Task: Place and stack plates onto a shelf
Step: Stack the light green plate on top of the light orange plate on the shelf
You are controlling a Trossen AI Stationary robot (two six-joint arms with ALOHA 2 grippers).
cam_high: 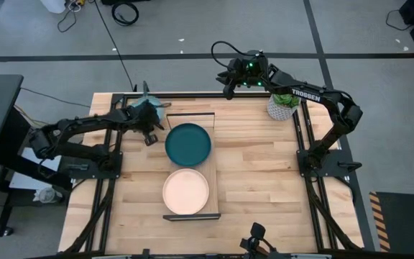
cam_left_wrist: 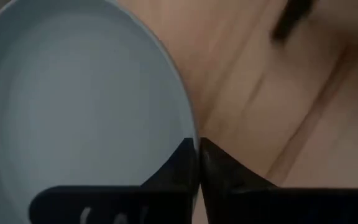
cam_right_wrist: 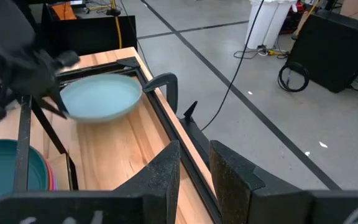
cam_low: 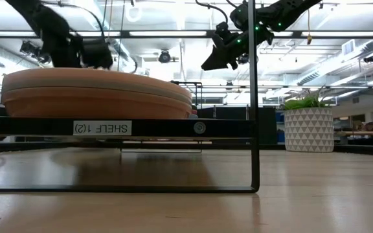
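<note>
Plates look stiff, light and slick: the left hand pinches the light blue plate by its thin rim above the tabletop, while the right hand waits narrowly parted.

From above, my left gripper hides most of the light blue plate. The stacks under the dark teal plate and peach plate can't be counted.

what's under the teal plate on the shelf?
In the right wrist view a magenta rim peeks out beneath the teal plate on the shelf, so it tops a stack. How many more plates lie under it is hidden from above.
</note>
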